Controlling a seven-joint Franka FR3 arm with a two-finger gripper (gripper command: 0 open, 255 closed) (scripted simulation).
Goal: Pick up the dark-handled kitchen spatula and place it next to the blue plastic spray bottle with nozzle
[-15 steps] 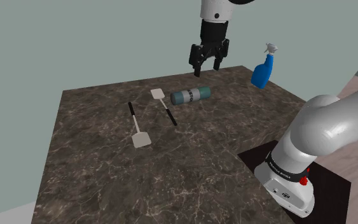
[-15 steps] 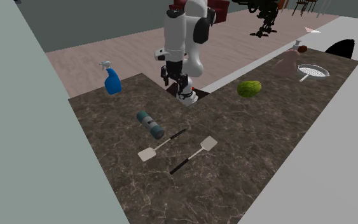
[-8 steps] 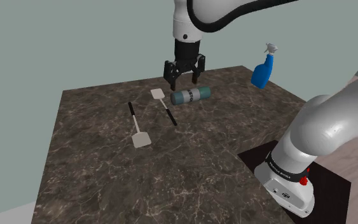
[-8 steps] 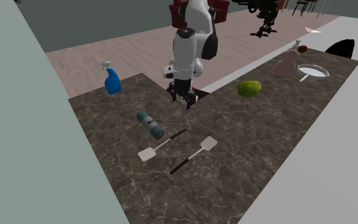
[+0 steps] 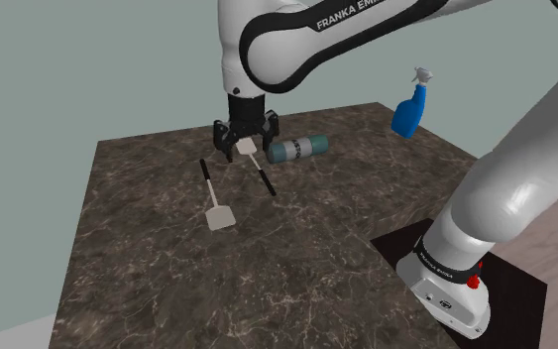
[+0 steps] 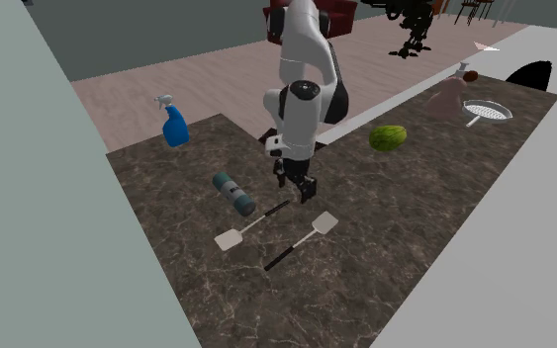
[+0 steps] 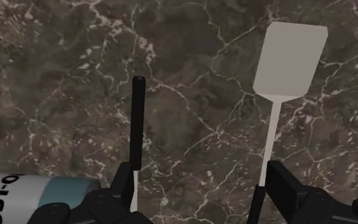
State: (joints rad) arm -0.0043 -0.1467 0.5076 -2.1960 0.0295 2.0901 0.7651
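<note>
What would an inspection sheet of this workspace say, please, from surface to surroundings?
Surface: dark marbled counter.
Job's things: spatula beside the can and second spatula, both dark-handled and lying flat; which one is meant cannot be told. Blue spray bottle upright at the far corner.
Clutter: can on its side; green fruit and strainer on the far stretch of counter.
Gripper: gripper open, above the gap between the two spatulas, holding nothing.
Cables: nothing seen.
Surroundings: grey-green wall; pinkish floor.
</note>
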